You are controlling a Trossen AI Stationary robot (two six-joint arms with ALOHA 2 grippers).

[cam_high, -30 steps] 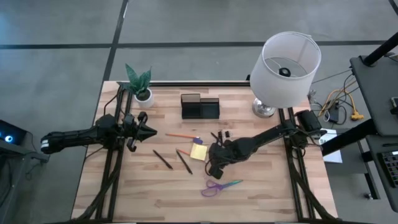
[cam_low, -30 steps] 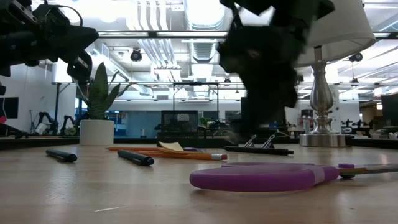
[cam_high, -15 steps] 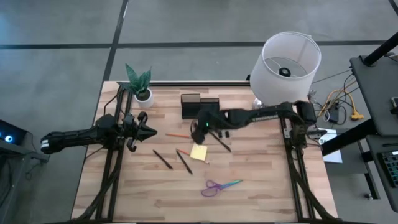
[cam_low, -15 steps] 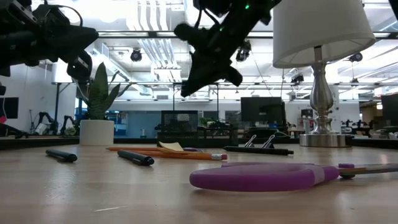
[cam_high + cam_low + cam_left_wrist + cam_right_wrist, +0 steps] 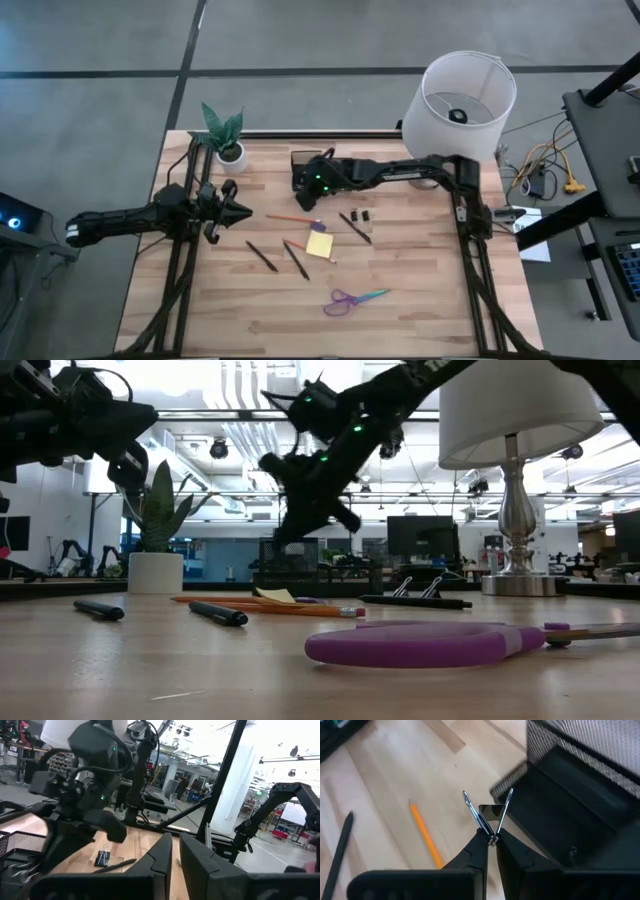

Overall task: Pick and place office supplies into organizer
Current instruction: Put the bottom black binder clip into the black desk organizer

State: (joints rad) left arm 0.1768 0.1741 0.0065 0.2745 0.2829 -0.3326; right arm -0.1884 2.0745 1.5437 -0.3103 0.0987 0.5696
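The black mesh organizer (image 5: 334, 172) stands near the table's far edge. My right gripper (image 5: 308, 186) hangs over its near left corner, shut on a small binder clip (image 5: 489, 815); the organizer's dark compartment (image 5: 560, 825) lies just beyond the clip. On the wood lie an orange pencil (image 5: 290, 217), a yellow pad (image 5: 320, 244), two dark pens (image 5: 262, 256) (image 5: 296, 260), another pen (image 5: 356, 227), small dark clips (image 5: 360, 215) and purple-and-teal scissors (image 5: 355, 298). My left gripper (image 5: 243, 212) waits shut at the left, above the table. My right gripper pinches the binder clip between its two fingertips, at the spot where its two silver wire handles (image 5: 491, 836) meet. The clip's dark body shows between the handles. The handles (image 5: 470, 805) splay forward past the fingertips. The fingers slant down toward the organizer, and the clip is lifted clear.
A white lamp (image 5: 462, 100) stands at the far right, its base (image 5: 518, 582) on the table. A white pot with a green plant (image 5: 228, 140) sits at the far left corner. The nearest part of the table holds only the scissors.
My right gripper has swung from just near of the yellow pad toward the table's far edge and leftward, ending over the organizer's near left corner. It has stayed shut on the clip throughout and has rolled a little. Everything lying on the table has stayed put.
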